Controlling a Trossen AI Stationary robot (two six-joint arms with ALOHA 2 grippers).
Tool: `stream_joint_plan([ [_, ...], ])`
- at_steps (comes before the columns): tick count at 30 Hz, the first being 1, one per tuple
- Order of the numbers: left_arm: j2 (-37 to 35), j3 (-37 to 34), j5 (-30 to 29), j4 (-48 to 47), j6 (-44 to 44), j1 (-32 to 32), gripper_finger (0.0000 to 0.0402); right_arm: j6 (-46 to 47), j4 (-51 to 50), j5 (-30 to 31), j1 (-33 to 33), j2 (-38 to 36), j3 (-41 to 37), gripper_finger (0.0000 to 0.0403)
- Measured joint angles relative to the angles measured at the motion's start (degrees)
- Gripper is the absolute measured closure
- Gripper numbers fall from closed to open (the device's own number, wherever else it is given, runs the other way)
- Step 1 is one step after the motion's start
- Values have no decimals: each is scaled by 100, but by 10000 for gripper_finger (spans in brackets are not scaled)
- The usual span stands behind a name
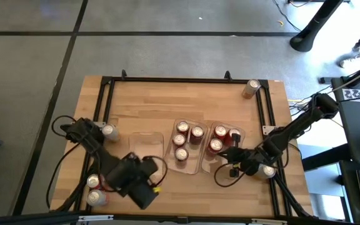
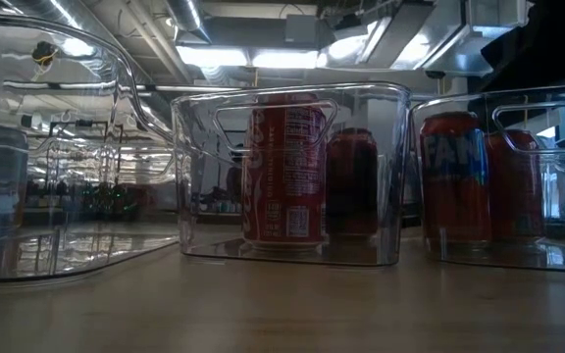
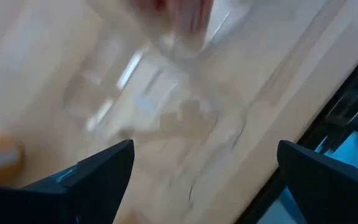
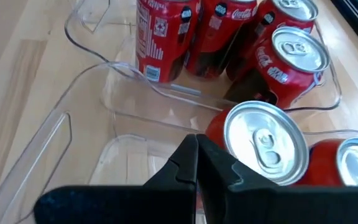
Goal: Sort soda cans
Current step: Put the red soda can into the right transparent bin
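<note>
Your left gripper has its fingers spread wide with nothing between them; in the left wrist view they frame a blurred clear tray and bare wood. In the high view that gripper sits at the lower left of the frame, just below the empty clear tray. Your right gripper has its fingers pressed together, holding nothing; in the right wrist view the tips sit just in front of a silver can top. In the high view the right gripper sits lower right of centre, at the near edge of the right tray. Moving outward: the middle tray holds four red soda cans, and the right tray holds three more cans, at least one with an orange label in the low view. Loose cans stand on the wooden table: one at the upper right corner, one by the left arm at mid-left, two at the lower left edge, and one just right of the right gripper. In the low view the middle tray's red can stands upright behind its clear wall.
</note>
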Motion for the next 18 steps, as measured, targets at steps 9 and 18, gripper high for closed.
stream_joint_plan([
  [9, -789, -1726, 1159, -2, -1835, -692, 19, -4, 195, 13, -4, 154, 0, 397],
  [18, -1934, -3273, 1864, -12, -3404, -1256, 19, -39, 290, 124, -4, 154, 0, 397],
])
